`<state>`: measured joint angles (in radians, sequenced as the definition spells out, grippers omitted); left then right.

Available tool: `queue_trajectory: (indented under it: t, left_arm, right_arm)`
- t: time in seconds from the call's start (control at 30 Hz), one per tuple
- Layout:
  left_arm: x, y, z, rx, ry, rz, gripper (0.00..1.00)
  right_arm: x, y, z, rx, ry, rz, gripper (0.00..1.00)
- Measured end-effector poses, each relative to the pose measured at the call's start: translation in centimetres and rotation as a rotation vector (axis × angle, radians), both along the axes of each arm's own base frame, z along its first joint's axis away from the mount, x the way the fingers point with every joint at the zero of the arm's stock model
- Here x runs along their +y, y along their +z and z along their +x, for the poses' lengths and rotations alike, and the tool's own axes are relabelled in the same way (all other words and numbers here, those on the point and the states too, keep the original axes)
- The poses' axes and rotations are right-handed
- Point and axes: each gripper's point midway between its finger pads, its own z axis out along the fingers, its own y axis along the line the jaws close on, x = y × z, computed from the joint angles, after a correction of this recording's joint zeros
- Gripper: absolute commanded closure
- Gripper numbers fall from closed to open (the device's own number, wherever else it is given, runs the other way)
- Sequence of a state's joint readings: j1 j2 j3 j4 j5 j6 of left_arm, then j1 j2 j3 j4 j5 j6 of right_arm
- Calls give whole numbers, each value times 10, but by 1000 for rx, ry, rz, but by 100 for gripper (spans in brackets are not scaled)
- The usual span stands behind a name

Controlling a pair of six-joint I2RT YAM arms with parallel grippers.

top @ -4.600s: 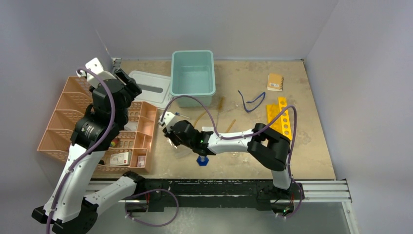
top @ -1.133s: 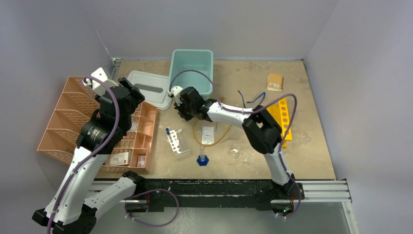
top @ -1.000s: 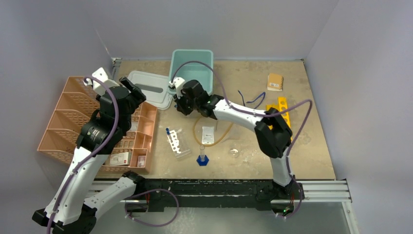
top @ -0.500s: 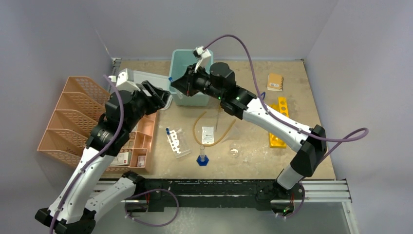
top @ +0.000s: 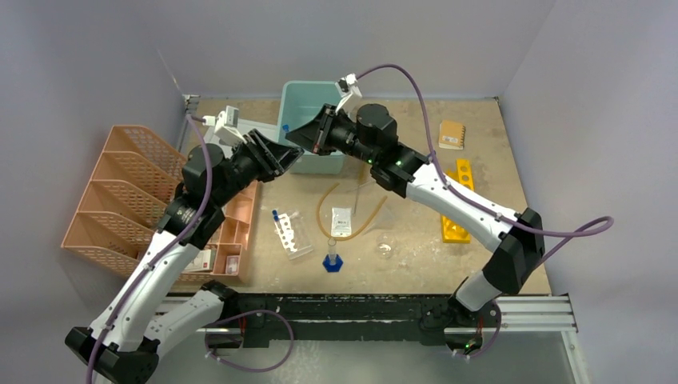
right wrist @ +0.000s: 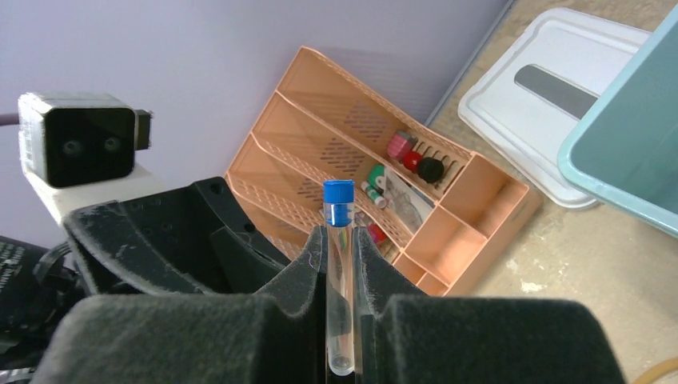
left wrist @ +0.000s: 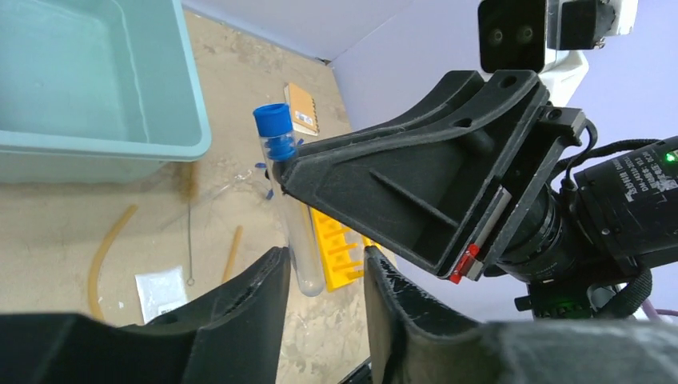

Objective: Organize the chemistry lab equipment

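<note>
Right claw (right wrist: 340, 244) was pinched on the tube (left wrist: 300, 240) just under its blue cap. The cap stuck out one side of the fingers and the long clear body out the other, with everything up in the air above the table. Left claw (left wrist: 320, 268) sat nose to nose with it, partly open and closing. The tube's round end was in the gap between its fingers, with no contact that I could see. I read it as a mid-air handoff, probably so the left arm could take the tube to the tray (top: 120, 184) behind and below the left claw. The tube sat off-centre in that gap and ran at a slant across it. I'd have squared the left wrist to the tube first and slid further up the bare glass, so the pads landed on the straight body rather than the rounded tip. The right claw's fingertip was very near the left tips, so not much room to push in. Close slowly with light force, since it's thin glass. The right claw should only let go once the left pads were clearly seated, then back straight off. The bin (top: 285, 120) was just beside the right claw, so a slip could have dropped the tube there or onto the table.
</note>
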<state>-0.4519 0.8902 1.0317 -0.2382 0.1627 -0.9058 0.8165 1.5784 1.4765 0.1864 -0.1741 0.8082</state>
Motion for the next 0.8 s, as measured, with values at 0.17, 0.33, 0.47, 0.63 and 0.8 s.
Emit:
queue_trajectory:
  t: [0.17,0.33,0.47,0.63,0.8]
  left_arm:
    - [-4,-2,1,3,-19,0,82]
    - [-6,-2,2,-6,-29,9,80]
    - [-8,-5,3,-17,-45,31,98]
    - [-11,-10,4,-54,-82,93,100]
    - [-12,-21,-1,-134,-152,230,100]
  right_arm:
    - [-4,9,-5,14,6,45,94]
    - [-6,9,-6,24,12,64,94]
    - [-7,7,-6,37,12,69,87]
    - [-12,8,-7,52,6,77,51]
    - [-23,8,-13,72,23,22,39]
